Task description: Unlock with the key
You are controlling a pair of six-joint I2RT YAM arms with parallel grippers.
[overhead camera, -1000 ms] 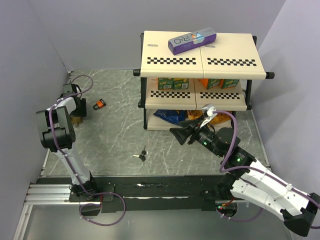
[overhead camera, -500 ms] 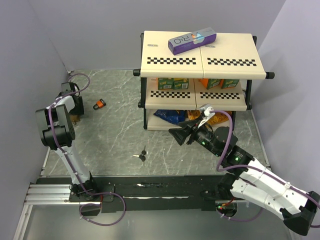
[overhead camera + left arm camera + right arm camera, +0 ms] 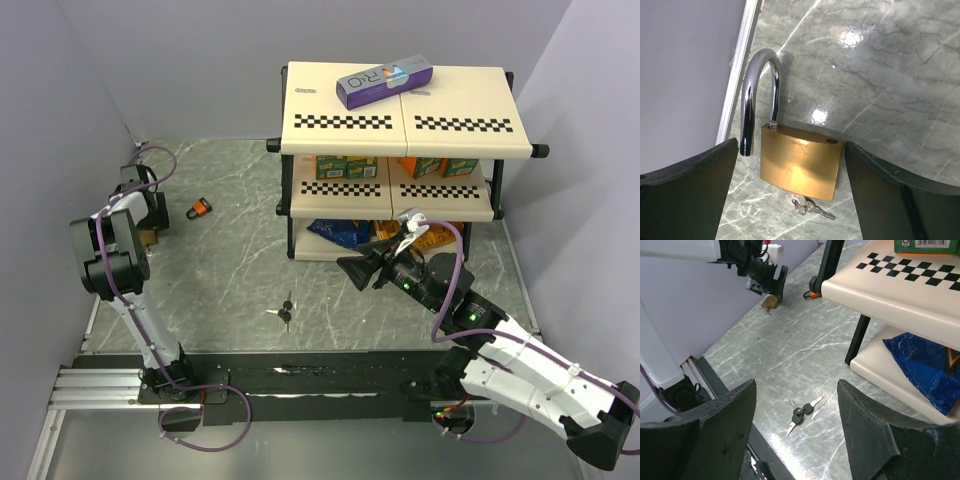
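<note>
A brass padlock (image 3: 800, 167) lies flat on the marble table with its steel shackle (image 3: 757, 90) swung open, one end out of the body. A small silver key (image 3: 807, 206) on a ring sticks out at the padlock's bottom edge. My left gripper (image 3: 790, 145) is open, one finger on each side of the padlock body, touching neither side. Two black-headed keys (image 3: 802, 414) lie on the table beyond and below the open fingers of my right gripper (image 3: 796, 385), which hangs well above them. From above, these keys (image 3: 284, 313) sit left of the right gripper (image 3: 350, 268).
A small orange-and-black padlock (image 3: 201, 208) lies right of the left gripper (image 3: 150, 222). A three-tier shelf (image 3: 400, 120) with boxes and a blue bag stands at the back right, a purple box (image 3: 385, 82) on top. The grey wall (image 3: 685, 75) runs close on the left.
The left wrist has shifted slightly toward the back left corner. The right arm has barely moved. The black-headed keys and the orange padlock have not moved.
</note>
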